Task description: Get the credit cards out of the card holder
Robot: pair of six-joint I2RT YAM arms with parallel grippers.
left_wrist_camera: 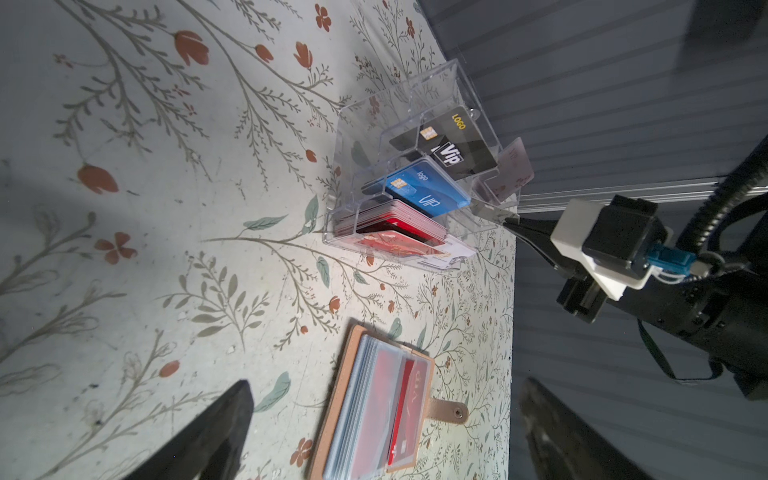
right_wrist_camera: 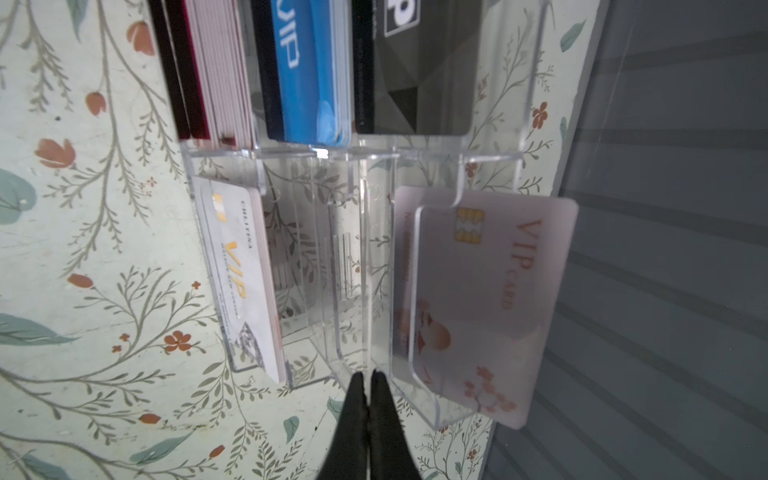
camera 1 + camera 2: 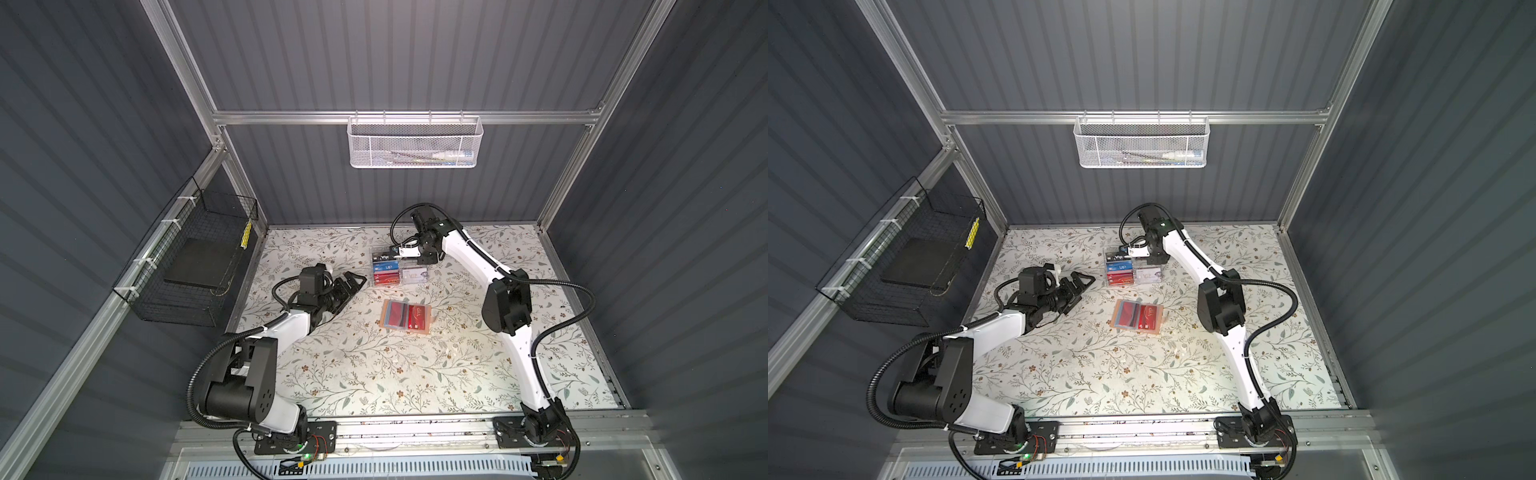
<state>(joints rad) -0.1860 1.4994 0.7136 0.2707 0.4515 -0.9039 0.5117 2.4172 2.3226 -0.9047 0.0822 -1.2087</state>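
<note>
**cardshark42:** Why was your right gripper [image 2: 368,380] pinched fully closed on nothing, with the tips parked right at the edge of the acrylic rack [image 2: 374,257]? The pink card [image 2: 486,299] leaned in the slot just beside it, and nothing was gripping it.

**yam_tinkerer:** My guess is you were using the closed tips as a poker, since that's handy for nudging a card deeper into a slot. That pink card stuck out past the rack's side, so I'd have watched it for tipping.

**cardshark42:** And the actual job?

**yam_tinkerer:** Not done, I'd say. Your card holder [image 3: 407,316] lay spread open and flat on the floral table [image 3: 374,374], in front of the rack and clear of it, with the snap tab [image 1: 451,411] flopped off to one side. Red credit cards [image 1: 401,415] were showing inside the clear sleeves. Lying open like that put the sleeve mouths where fingers could reach them.

Your left gripper [image 3: 353,286] hung spread wide and empty, off to the holder's left and not touching it. Its wrist view had the holder framed between the two fingers. To me that read as lined up for the next pull.
</note>
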